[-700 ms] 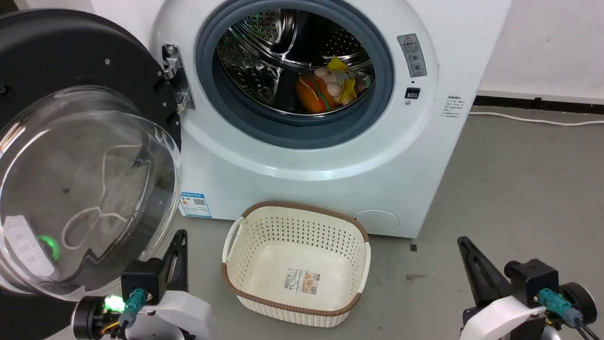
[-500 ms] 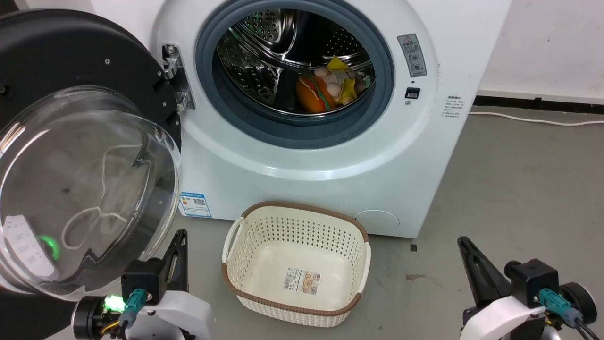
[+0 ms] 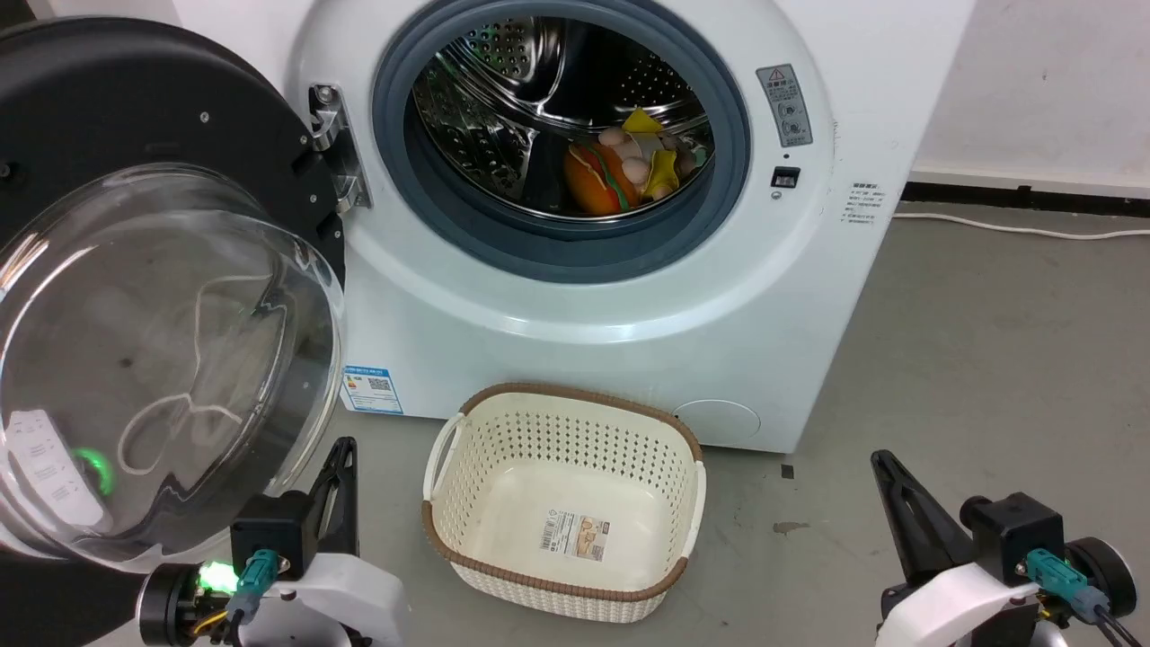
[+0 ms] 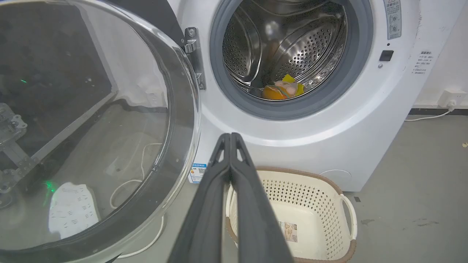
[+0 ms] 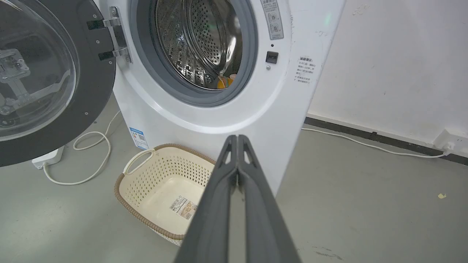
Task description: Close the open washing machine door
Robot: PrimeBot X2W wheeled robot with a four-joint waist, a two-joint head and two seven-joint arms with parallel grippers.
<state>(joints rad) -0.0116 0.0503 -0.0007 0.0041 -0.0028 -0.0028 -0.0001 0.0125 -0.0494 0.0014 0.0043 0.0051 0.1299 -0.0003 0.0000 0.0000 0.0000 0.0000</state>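
Laundry corner of a bare utility room. A washing machine [image 3: 629,359] stands on a grey concrete floor [image 3: 988,359], with a basket [image 3: 561,422] in front of it. Beside it are a white wall [image 5: 384,54] and a cable [image 5: 343,139].

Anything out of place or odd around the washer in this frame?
Yes: an orange burger-shaped toy and other small toys lie in the washing machine drum, not laundry. The washing machine door stands wide open. No spill or damage shows.

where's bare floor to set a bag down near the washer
Widest bare grey floor lies right of the white front-loading washing machine and cream perforated plastic basket, up to the wall. Crowded left: under the open black-rimmed glass door lie a looped white cable and power strip.
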